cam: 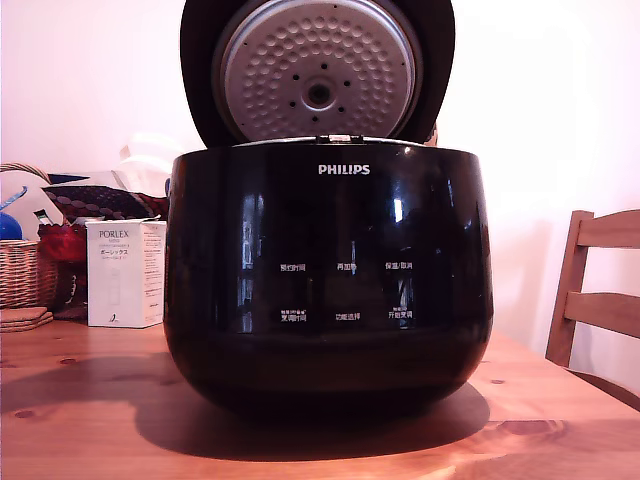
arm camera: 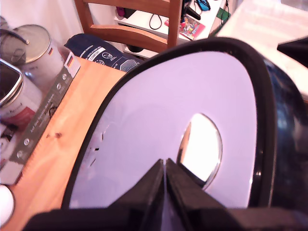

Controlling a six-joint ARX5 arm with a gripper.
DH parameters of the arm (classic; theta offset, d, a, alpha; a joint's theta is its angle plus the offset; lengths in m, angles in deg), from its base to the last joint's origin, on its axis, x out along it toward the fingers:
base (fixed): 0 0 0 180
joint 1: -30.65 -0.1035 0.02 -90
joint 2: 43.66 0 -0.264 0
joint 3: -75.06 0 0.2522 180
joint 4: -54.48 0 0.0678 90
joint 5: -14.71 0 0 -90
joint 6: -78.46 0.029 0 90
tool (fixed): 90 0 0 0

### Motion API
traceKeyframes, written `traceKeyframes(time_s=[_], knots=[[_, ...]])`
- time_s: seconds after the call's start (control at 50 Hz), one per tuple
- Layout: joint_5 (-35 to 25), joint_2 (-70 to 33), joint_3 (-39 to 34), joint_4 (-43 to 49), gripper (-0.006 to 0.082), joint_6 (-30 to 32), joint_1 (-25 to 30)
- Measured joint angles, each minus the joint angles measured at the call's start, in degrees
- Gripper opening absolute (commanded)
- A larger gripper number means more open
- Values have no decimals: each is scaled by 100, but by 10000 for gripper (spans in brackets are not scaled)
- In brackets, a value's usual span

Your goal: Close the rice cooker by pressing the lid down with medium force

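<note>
The rice cooker (cam: 330,290), glossy black with a white PHILIPS logo, stands in the middle of the wooden table (cam: 80,400). Its lid (cam: 318,75) is raised upright behind the pot, with the dimpled silver inner plate (cam: 300,100) and its central hole facing the exterior camera. In the wrist view the lid's outer face (arm camera: 159,106) looks pale and shiny, with a black rim and an oval silver inset (arm camera: 202,144). My gripper (arm camera: 165,162) is shut with nothing between its black fingers, and its tips are at or just off that outer face. The lid hides the gripper from the exterior view.
A white PORLEX box (cam: 125,273) and a wicker basket (cam: 25,270) stand on the exterior view's left. A wooden chair (cam: 600,290) is at its right. In the wrist view, metal tins (arm camera: 29,48) stand on the table and a chair (arm camera: 130,19) is beyond the table edge.
</note>
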Motion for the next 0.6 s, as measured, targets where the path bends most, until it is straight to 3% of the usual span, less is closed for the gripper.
traceKeyframes(time_s=[0.6], knots=[[258,11,-68,214,-24,-944,264]])
